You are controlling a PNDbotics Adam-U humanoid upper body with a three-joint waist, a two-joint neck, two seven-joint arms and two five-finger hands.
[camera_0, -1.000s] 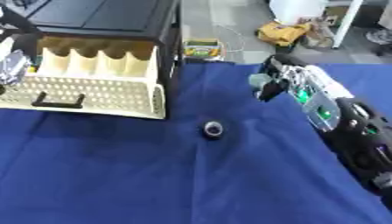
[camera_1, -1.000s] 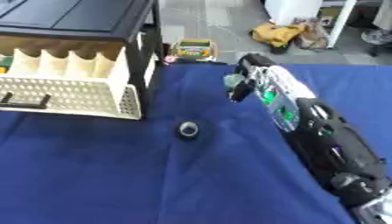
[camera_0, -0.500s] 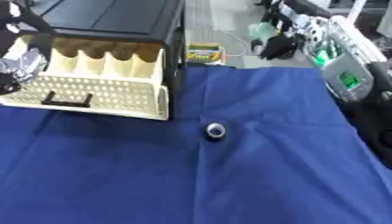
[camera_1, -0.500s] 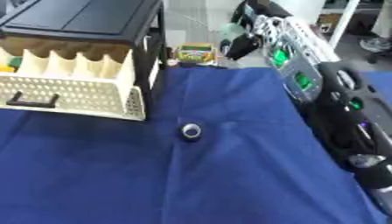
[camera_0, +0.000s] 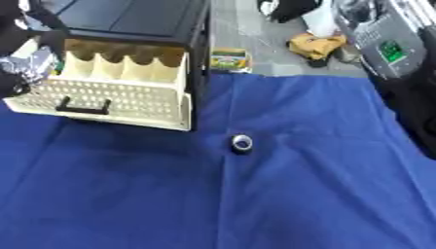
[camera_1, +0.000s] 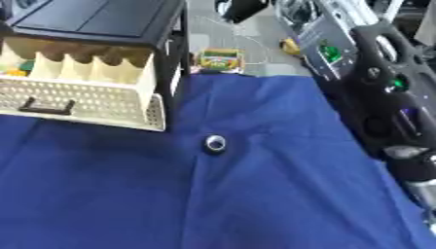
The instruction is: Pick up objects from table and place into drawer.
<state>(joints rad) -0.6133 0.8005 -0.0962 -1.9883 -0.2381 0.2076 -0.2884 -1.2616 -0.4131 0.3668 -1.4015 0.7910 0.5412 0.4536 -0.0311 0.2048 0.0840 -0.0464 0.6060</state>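
Observation:
A small round black object with a silvery top [camera_0: 242,143] lies on the blue cloth [camera_0: 255,204], just right of the drawer's front corner. The cream drawer [camera_0: 111,99], with a perforated front and a black handle, stands pulled out of the black cabinet [camera_0: 128,19]; something green and orange [camera_1: 17,68] shows in its left compartment. My left hand [camera_0: 19,53] is at the left edge beside the drawer, mostly cut off. My right arm [camera_1: 374,73] is raised along the right side, and its hand [camera_0: 291,7] is a dark shape at the top edge, far above the object.
Beyond the table's far edge, a yellow-green box [camera_0: 228,59] and a yellow bundle [camera_0: 315,44] lie on the floor. My right arm fills the upper right of the right eye view. Blue cloth stretches across the foreground.
My right arm has lifted from above the cloth to the top right, carrying its hand to the top edge. The round object, the drawer and my left hand stay put.

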